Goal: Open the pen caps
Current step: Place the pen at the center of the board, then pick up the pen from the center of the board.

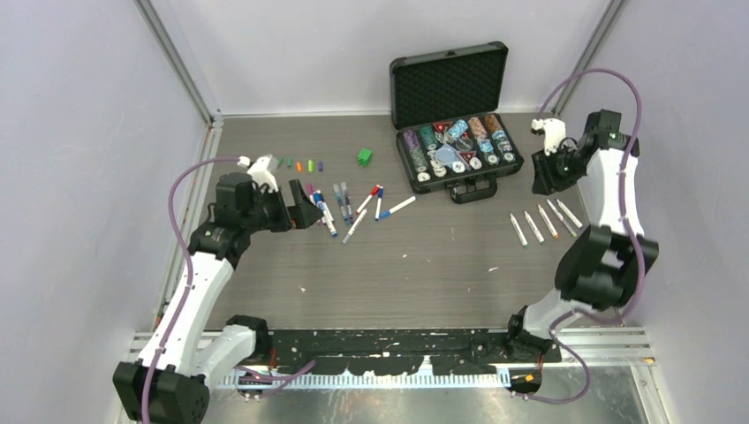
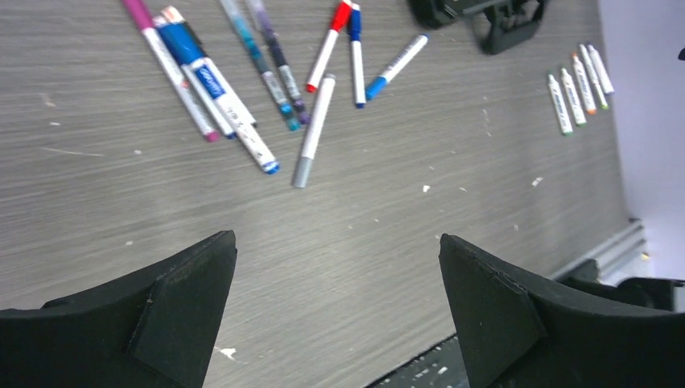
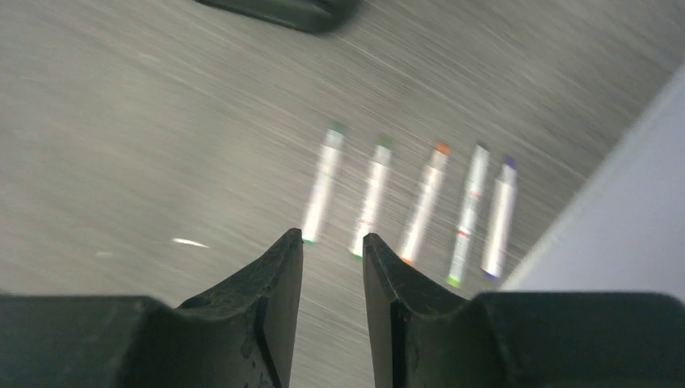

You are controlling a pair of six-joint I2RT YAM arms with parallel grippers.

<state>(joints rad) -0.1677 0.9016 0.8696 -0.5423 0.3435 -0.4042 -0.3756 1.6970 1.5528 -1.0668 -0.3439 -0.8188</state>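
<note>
Left fingers (image 2: 161,323) spread wide, right fingers (image 3: 258,315) narrowly parted, both holding nothing.

Open black case (image 1: 450,84) sits at back of surface (image 1: 424,265). Left of case: green cube (image 1: 365,157), then row of small caps (image 1: 300,165). Front-left of case: loose pens (image 1: 349,203) w/ left tool (image 1: 309,210) beside them. Front-right: five pens (image 1: 540,223) in a row; right tool (image 1: 540,181) just right of case.

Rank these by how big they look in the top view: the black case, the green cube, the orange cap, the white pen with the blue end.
1. black case
2. white pen with the blue end and green cube: the pen is longer, the cube bulkier, so no clear rank
3. orange cap
</note>
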